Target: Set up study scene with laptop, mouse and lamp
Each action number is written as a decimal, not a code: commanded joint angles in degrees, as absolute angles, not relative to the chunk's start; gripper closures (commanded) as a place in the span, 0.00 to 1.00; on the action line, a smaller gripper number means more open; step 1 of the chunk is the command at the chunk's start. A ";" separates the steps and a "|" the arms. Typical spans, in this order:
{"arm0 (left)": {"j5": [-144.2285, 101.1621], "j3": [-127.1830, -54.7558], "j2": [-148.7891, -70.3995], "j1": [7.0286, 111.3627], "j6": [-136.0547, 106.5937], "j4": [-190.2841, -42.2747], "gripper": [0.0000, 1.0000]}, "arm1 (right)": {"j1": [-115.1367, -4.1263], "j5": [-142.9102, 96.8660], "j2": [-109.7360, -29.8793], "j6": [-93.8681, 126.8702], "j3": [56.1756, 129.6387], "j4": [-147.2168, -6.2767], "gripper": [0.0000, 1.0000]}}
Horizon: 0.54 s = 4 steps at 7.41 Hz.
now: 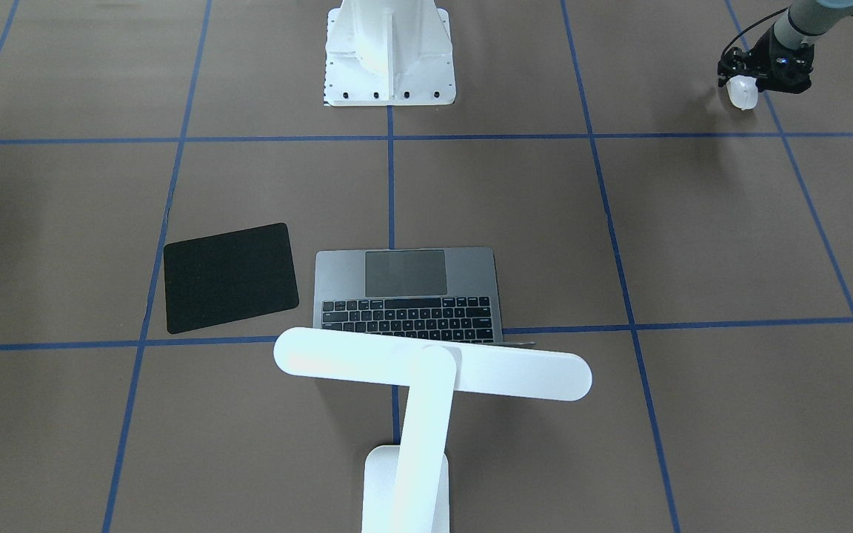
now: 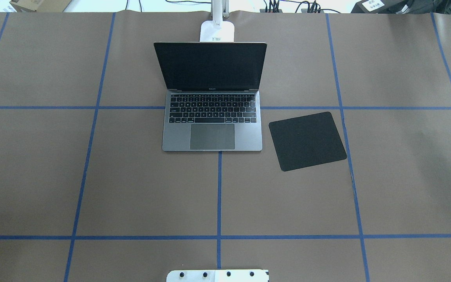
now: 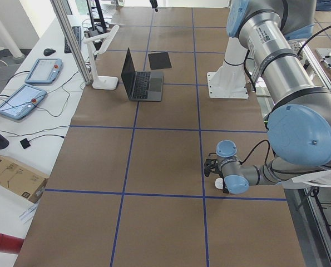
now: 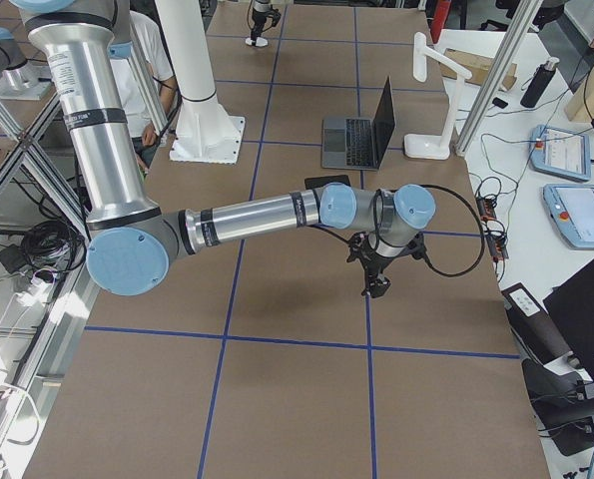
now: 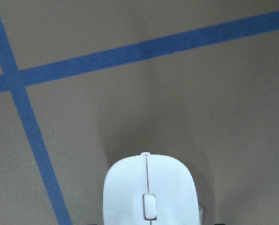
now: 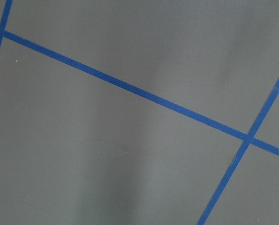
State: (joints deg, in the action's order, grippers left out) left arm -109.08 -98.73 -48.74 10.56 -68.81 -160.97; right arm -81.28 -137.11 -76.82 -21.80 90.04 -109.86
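The open grey laptop [image 2: 211, 117] stands at the table's far middle, and its keyboard shows in the front view [image 1: 408, 296]. The white lamp's base [image 2: 217, 31] stands behind it, and the bar head [image 1: 434, 363] hangs over the laptop's far edge. My left gripper [image 1: 751, 77] is at the table's near left corner, closing on the white mouse [image 1: 743, 95], which is low over the table. The mouse fills the bottom of the left wrist view [image 5: 148, 192]. My right gripper [image 4: 376, 284] hovers near the table's right end; I cannot tell whether it is open or shut.
A flat black pad [image 2: 307, 141] lies just right of the laptop. The white bolted pedestal [image 2: 217, 275] stands at the near middle edge. Blue tape lines [image 6: 130, 86] cross the brown table cover. Cables and tablets [image 3: 20, 100] lie beyond the far edge.
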 commanded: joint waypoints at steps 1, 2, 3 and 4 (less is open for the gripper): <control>-109.25 -98.70 -48.60 10.55 -69.17 -162.23 0.58 | -81.30 -137.11 -76.73 -21.80 90.00 -109.86 0.01; -109.42 -98.70 -48.52 10.63 -69.34 -163.99 0.59 | -81.21 -137.11 -76.55 -21.80 90.00 -109.86 0.01; -109.42 -98.79 -48.52 10.81 -69.78 -164.35 0.62 | -81.21 -137.02 -76.29 -21.80 89.91 -109.86 0.01; -109.42 -99.49 -48.52 11.16 -69.87 -165.66 0.62 | -81.12 -137.02 -76.12 -21.80 89.91 -109.86 0.01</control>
State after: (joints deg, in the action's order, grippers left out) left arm -109.39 -98.92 -48.54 10.82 -69.62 -164.26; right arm -81.20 -137.05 -76.37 -21.80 89.95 -109.86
